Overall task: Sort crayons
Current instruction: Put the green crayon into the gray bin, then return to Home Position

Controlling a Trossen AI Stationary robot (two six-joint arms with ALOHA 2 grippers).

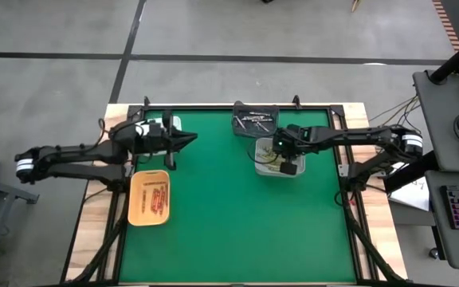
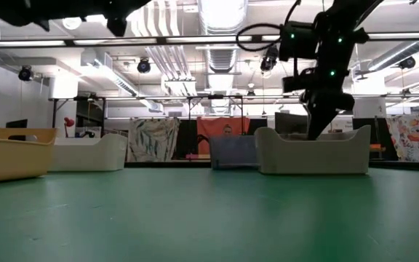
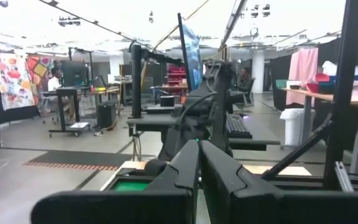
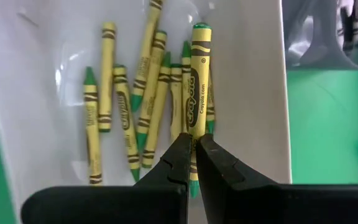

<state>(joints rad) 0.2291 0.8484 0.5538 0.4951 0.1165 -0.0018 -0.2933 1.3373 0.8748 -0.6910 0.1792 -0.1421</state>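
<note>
Right gripper (image 4: 191,158), fingers pinched on one green-yellow crayon (image 4: 197,87) above the white tray (image 4: 30,74): light, stiff, waxy, probably brittle; best held mid-length. Left gripper (image 3: 199,163) closed, empty.

Right hand (image 4: 191,163) sits down inside the tray (image 1: 263,153) at mid-back of the surface (image 1: 237,223), crayons (image 4: 145,99) lying directly under and ahead of it. Second tray (image 1: 253,121) just behind. Left hand (image 1: 188,138) hovers well apart; third tray (image 1: 150,197) near it.
</note>
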